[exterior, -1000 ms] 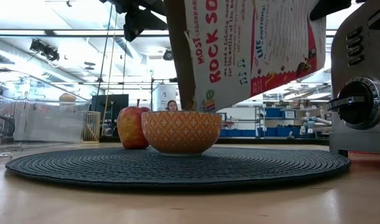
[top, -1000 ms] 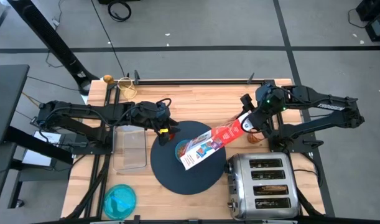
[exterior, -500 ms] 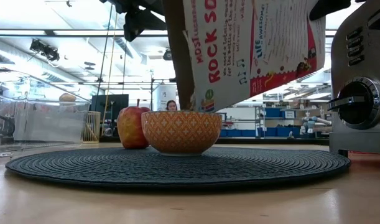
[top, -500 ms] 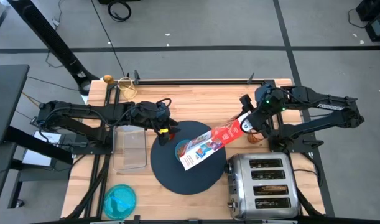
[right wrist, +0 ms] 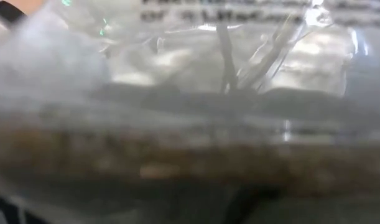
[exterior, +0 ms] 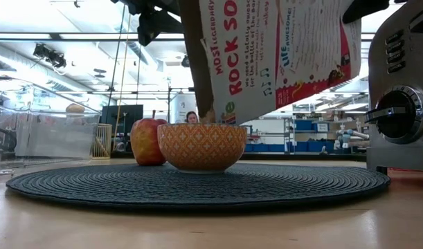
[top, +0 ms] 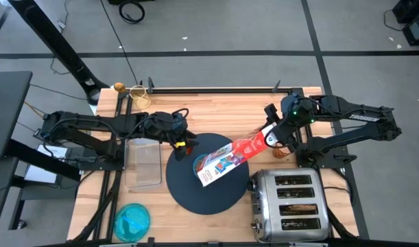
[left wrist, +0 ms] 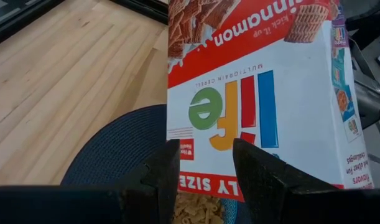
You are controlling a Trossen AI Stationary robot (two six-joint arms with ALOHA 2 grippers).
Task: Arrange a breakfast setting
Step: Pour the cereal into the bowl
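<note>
Right gripper [top: 269, 136] clamped on cereal box [top: 226, 160] tilted over bowl [exterior: 201, 146] holding cereal [left wrist: 196, 209]; left gripper [top: 184, 143] fingers apart beside apple [exterior: 148, 141]

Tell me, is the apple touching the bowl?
Cannot tell. In the low view the apple sits behind the bowl and overlaps it, so neither a gap nor contact shows.

A red-and-white cereal box [left wrist: 258, 93] hangs tipped upside down, its open mouth low over cereal pieces [left wrist: 199, 208] seen between the left pincer's [left wrist: 205, 180] two dark fingers [left wrist: 158, 177], which stand apart. Beneath lies the dark-grey round mat [left wrist: 118, 152] on the wooden table [left wrist: 59, 74].
</note>
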